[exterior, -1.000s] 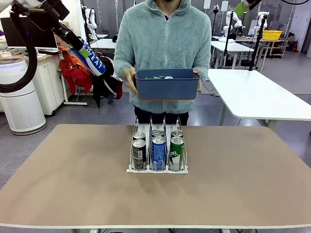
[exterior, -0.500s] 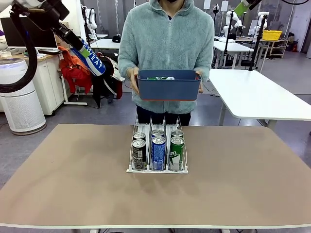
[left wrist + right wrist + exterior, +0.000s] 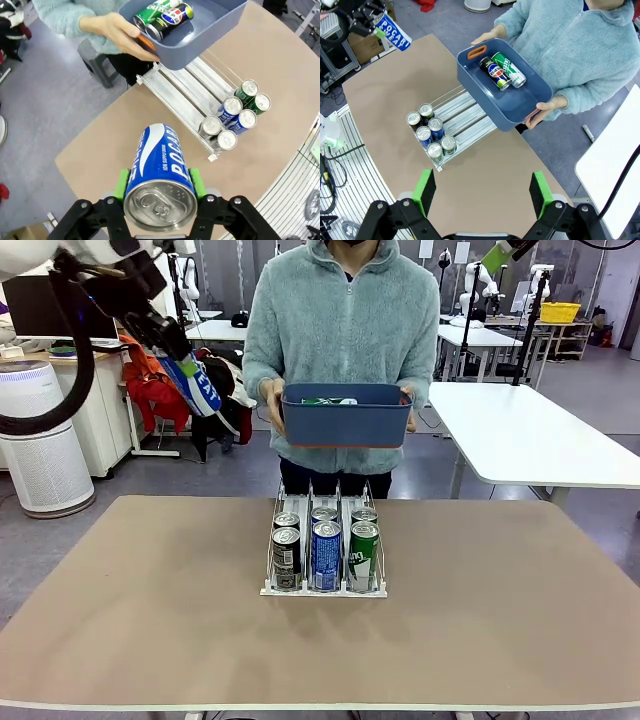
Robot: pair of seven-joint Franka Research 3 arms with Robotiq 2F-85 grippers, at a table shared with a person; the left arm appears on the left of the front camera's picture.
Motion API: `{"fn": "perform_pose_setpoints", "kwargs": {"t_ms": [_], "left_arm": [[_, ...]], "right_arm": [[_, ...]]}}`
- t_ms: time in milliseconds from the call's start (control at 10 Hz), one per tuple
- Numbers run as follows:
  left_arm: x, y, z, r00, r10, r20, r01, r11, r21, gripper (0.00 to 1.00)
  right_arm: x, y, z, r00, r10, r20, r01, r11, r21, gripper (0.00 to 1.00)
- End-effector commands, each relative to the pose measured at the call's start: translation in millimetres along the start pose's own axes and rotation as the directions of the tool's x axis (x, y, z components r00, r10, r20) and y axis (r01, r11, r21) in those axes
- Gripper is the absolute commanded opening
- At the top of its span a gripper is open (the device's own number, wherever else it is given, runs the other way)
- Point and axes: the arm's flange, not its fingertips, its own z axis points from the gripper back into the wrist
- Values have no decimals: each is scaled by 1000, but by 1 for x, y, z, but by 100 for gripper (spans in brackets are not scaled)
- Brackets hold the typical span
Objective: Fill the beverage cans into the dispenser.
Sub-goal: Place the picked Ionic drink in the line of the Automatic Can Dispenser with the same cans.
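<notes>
Brown table below, blue-and-white can between left fingers

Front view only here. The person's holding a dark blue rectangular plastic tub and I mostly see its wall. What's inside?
Observer: Two slim aluminium cans lie on their sides in the dark blue plastic tub: a black Pepsi can and a green can, side by side.
Operator: Left grip on the blue-and-white can?
Observer: The left gripper is shut on the blue-and-white can, with a green pad on each side and the silver top facing the wrist camera.
Operator: Right gripper?
Observer: The right gripper is open and holds nothing, high above the table, looking down on the white wire-railed dispenser.
</notes>
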Motion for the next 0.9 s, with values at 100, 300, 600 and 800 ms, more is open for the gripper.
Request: {"fn": "perform_pose_setpoints", "kwargs": {"t_ms": [100, 300, 600, 800], "left_arm": [[-11, -56, -23, 999, 43, -31, -44, 999, -31, 58], [-9, -75, -42, 998, 61, -35, -62, 997, -45, 58], [-8, -76, -41, 996, 46, -72, -49, 998, -40, 58], [-8, -76, -41, 996, 46, -72, -49, 998, -40, 58]], "right_arm": [[-1, 1, -1, 1000, 6, -5, -6, 1000, 0, 100], [-1, 1, -1, 1000, 6, -5, -6, 1000, 0, 100], [-1, 1, -1, 1000, 6, -5, -6, 1000, 0, 100], [-1, 1, -1, 1000, 6, -5, -6, 1000, 0, 100]]}}
